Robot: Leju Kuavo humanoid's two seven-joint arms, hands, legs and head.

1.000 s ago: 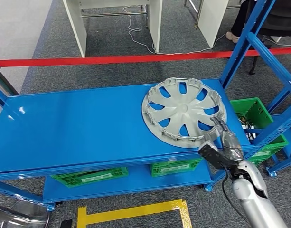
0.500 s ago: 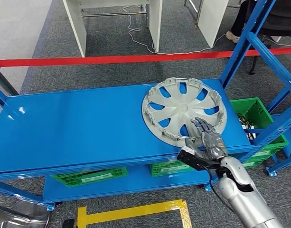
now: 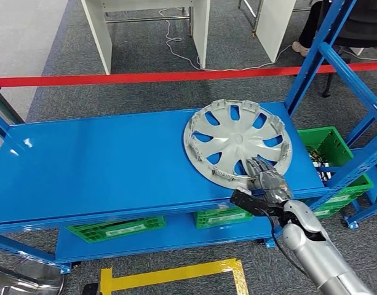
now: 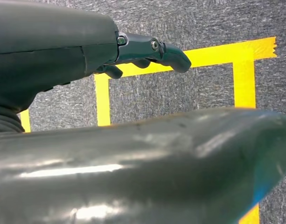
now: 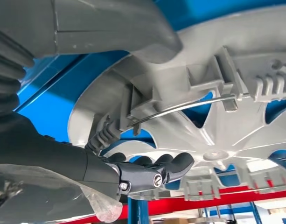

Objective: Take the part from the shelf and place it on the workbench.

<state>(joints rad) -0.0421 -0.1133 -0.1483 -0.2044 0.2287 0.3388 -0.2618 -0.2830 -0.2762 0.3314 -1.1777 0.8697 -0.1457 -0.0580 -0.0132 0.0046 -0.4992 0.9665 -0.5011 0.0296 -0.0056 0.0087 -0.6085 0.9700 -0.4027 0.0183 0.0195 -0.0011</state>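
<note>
So the part here is a silver wheel cover, lying flat with its back side up on the right end of the blue shelf, near edge just inside the front lip. That nearness is probably why the grab happens there: it's the part of the rim closest to the robot.

The right hand is at that near rim. In the head view its fingers lie over the top of the rim, and the right wrist view shows the dark fingers curled in among the spokes with the thick thumb on the other face, near the wire retaining ring and clips. Looks to me like it's clamping the rim, so I'd call it grasping the cover, though the cover isn't lifted yet, it's resting on the shelf.

The left hand hangs low over grey carpet and yellow floor tape, fingers loosely curled, nothing in it.

Risk-wise, a one-sided rim grip on a wide disc could let it droop or swing once it leaves the shelf.
</note>
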